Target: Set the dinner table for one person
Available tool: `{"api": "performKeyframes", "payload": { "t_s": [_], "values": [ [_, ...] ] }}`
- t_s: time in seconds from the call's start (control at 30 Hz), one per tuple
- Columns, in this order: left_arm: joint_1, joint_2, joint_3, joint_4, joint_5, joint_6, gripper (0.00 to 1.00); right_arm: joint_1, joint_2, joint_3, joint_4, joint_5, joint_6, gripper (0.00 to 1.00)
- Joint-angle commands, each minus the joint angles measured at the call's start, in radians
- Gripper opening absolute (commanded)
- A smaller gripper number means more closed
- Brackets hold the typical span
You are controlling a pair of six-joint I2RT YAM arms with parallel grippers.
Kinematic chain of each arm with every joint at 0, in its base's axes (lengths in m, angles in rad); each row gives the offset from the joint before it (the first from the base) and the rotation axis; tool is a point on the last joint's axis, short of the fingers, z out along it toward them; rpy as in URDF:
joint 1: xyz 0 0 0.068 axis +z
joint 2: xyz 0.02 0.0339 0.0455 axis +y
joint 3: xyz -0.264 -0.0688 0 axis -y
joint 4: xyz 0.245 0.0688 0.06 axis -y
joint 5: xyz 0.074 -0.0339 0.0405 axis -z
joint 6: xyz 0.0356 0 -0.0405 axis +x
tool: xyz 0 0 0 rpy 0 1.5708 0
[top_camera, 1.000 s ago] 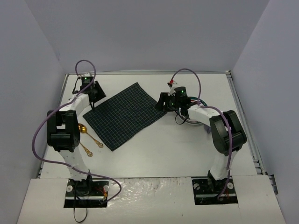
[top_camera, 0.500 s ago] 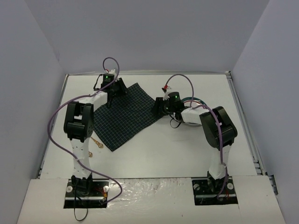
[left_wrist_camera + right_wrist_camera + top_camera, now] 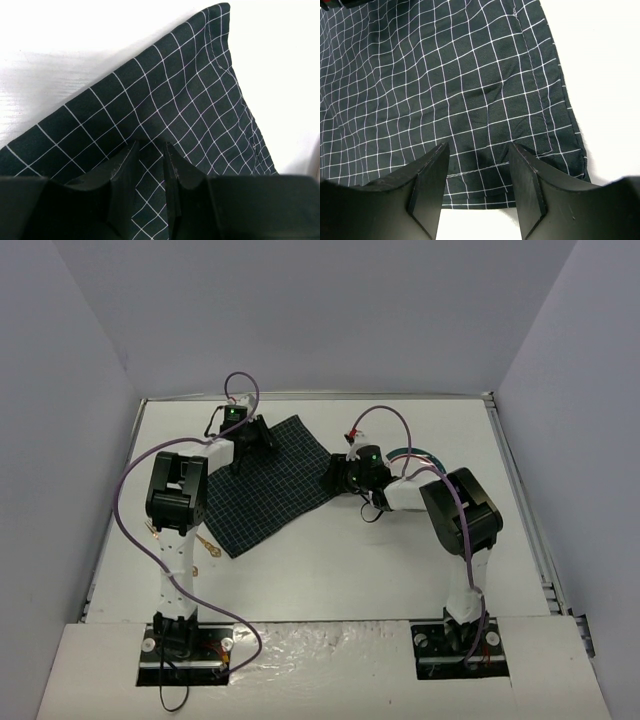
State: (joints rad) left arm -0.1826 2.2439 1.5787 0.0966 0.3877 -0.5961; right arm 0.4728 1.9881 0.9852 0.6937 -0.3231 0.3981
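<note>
The large, flat white rectangular dinner table (image 3: 330,560), smooth and edged with thin metal rails, fills the floor between plain grey walls and stretches out from both arm bases. At about 10 o'clock from its centre lies a dark green woven cloth (image 3: 275,495) with a thin white grid, set cornerwise and softly creased, its hem stitched. Toward 8 o'clock, near the left rail, thin gold-coloured metal cutlery (image 3: 210,548) shows partly from under the left arm. Toward 2 o'clock a round dish with a dark green rim (image 3: 415,453) is mostly hidden by the right arm.

The left gripper (image 3: 150,150) has matte black fingers close together, with a narrow strip of cloth between them; I cannot tell whether they pinch it. The right gripper (image 3: 477,155) has its blunt black fingers released and well apart, straddling the cloth's hemmed edge.

A second ago the left gripper was at the cloth's 9 o'clock corner; it now sits at the far edge, near 12 o'clock. The right gripper has come down at the cloth's 3 o'clock corner, and the left arm now covers the cutlery's round gold bowl.
</note>
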Motion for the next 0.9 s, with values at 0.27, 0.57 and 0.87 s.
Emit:
{"api": "performKeyframes", "payload": {
  "t_s": [0.27,0.57,0.87],
  "values": [
    [0.023,-0.065,-0.035,0.015,-0.047,0.041,0.23,0.003,-0.096,0.027,-0.109,0.08,-0.048,0.49],
    [0.044,-0.092,-0.048,0.003,-0.053,0.044,0.24,0.003,-0.115,0.072,-0.136,0.055,-0.095,0.52],
    [0.063,-0.104,-0.051,0.0,-0.047,0.044,0.25,0.001,-0.302,0.091,-0.218,0.106,-0.133,0.56]
  ]
}}
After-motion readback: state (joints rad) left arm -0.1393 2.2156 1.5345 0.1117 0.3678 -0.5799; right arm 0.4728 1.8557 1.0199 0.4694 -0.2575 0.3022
